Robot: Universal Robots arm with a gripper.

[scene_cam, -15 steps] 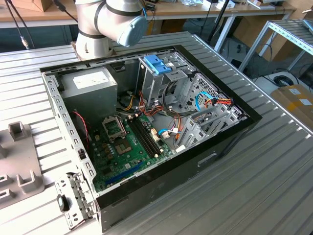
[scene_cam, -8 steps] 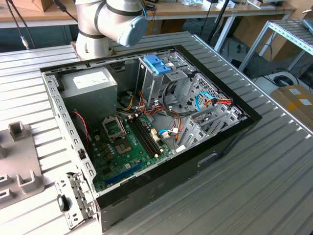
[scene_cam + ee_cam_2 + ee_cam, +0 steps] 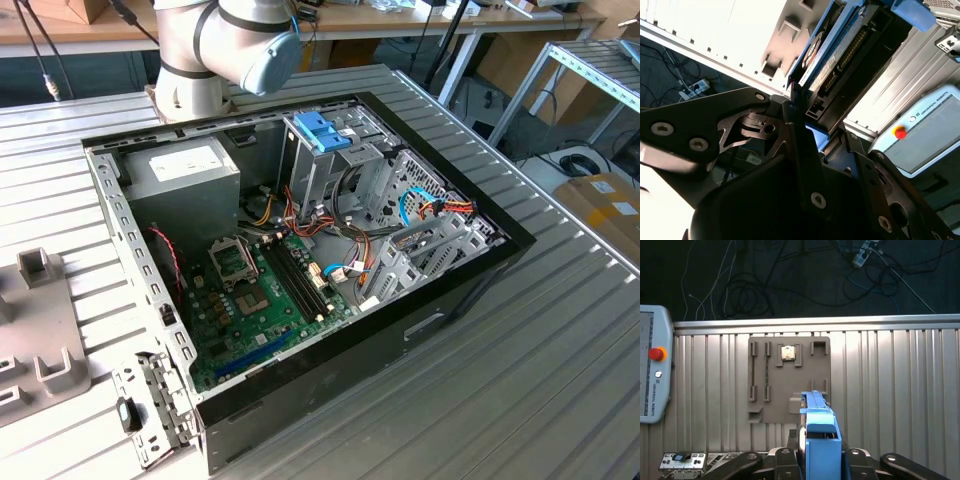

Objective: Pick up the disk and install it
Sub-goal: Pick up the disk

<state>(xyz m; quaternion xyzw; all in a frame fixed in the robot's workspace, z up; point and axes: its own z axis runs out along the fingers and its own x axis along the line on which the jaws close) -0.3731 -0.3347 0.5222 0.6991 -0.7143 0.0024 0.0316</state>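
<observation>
Blue-railed disk (image 3: 820,447) clamped btwn the jaws, end sticking out past them.

I log the disk (image 3: 820,442) carrier as light blue; fixture plate (image 3: 789,380) dull grey-brown on ribbed silver table (image 3: 890,390); pendant (image 3: 652,370) pale grey, button (image 3: 656,354) red; in the exterior view, motherboard (image 3: 250,310) green, case (image 3: 400,340) black, latch (image 3: 322,130) deeper blue.

We count one open computer case (image 3: 430,325), and inside it one power supply (image 3: 185,170), one motherboard (image 3: 250,310) and one blue latch (image 3: 322,130). In the first wrist view we count one disk (image 3: 821,447), one grey holder plate (image 3: 785,390) and one teach pendant (image 3: 654,390) with one red button (image 3: 656,354).
</observation>
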